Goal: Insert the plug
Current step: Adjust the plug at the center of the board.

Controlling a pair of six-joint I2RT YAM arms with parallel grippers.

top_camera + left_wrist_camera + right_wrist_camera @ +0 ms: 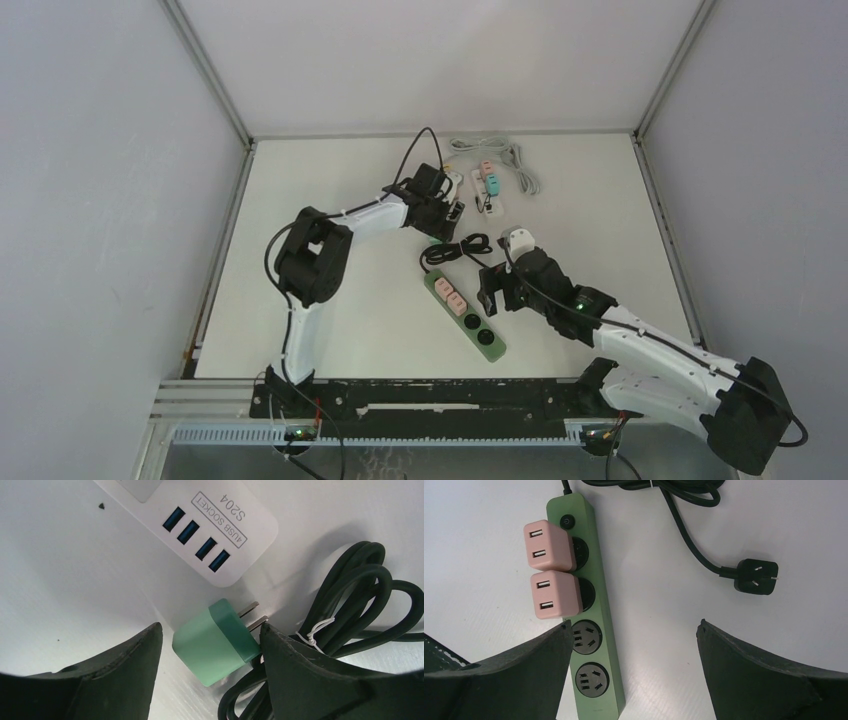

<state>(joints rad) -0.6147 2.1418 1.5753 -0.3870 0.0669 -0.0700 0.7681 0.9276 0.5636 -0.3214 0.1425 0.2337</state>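
At the far middle of the table (330, 320), just beside the white USB strip (220, 525): the green plug (212, 647) lies on its side, prongs toward the strip, with the dark cable coil (360, 600) touching its corner by the prongs. The left gripper (210, 626) straddles it with jaws wide and holds nothing. The cable-side finger (310, 680) looks to touch the prong end; the other has a gap. The right gripper (634, 622) is fully open and empty over the green power strip (596, 605).

Doing it well: centre on the plug body before closing, pinch the flat sides, stay off the prongs and don't snag the coil. Then square the prongs to a free socket.

Counts:
- 1 green plug, 2 flat prongs
- 4 blue USB ports
- 4 sockets on the green strip: 2 under pink adapters (549, 545), 2 free
- 1 black cord plug (756, 576)
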